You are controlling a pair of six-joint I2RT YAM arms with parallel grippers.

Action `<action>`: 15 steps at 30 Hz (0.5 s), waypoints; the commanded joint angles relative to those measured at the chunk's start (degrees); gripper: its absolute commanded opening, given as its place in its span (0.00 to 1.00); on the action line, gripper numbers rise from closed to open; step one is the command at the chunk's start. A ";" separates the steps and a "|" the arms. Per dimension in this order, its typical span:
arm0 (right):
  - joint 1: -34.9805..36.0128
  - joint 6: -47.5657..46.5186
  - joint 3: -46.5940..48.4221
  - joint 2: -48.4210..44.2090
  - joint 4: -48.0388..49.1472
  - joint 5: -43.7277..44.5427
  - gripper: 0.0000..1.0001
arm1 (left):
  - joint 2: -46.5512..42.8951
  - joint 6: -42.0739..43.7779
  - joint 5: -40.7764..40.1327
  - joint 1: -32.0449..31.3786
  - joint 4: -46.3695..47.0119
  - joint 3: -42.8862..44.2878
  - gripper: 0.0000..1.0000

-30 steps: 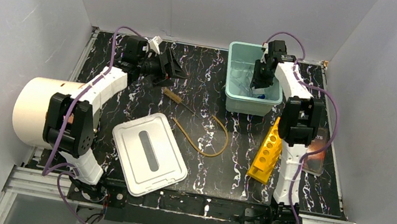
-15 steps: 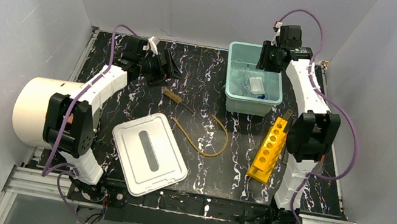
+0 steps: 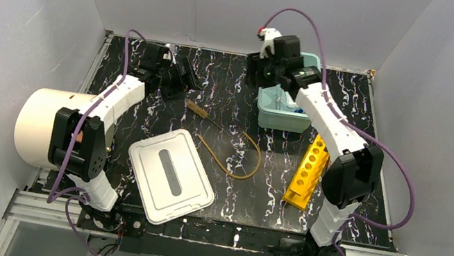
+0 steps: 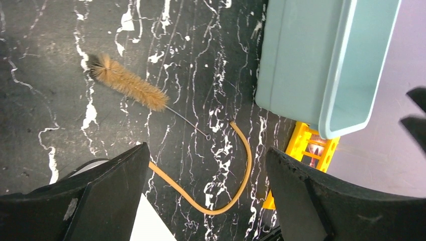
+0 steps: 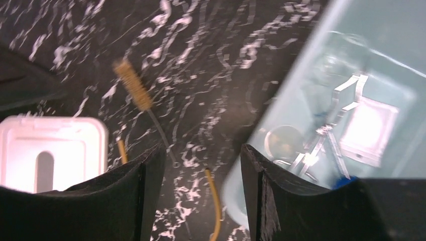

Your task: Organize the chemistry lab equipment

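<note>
Tubing [image 4: 247,165] and brush [image 4: 128,83] lie loose on your desk [image 4: 50,75], close together, the brush's wire tip just beside one end of the amber loop. Your left hand [image 4: 207,150] hovers above them, spread wide and holding nothing. Your right hand [image 5: 202,150] is likewise parted and empty, hanging over the side of the teal bin [image 4: 296,55] nearest the brush (its wrist view is blurred). Inside that bin you can see the metal tongs [image 5: 331,125], the white packet [image 5: 370,131], a small blue piece [image 5: 344,176] and some clear glassware [image 5: 281,143].
</note>
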 commanded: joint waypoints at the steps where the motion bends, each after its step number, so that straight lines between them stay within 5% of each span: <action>1: 5.23 -3.08 -1.66 -1.97 5.92 -1.68 0.65 | -3.93 -1.69 -5.45 -0.02 -3.86 -1.23 0.85; 15: 15.96 -0.76 -1.22 11.42 7.92 2.45 0.65 | -10.06 -10.23 -14.17 1.96 -6.52 -11.84 0.86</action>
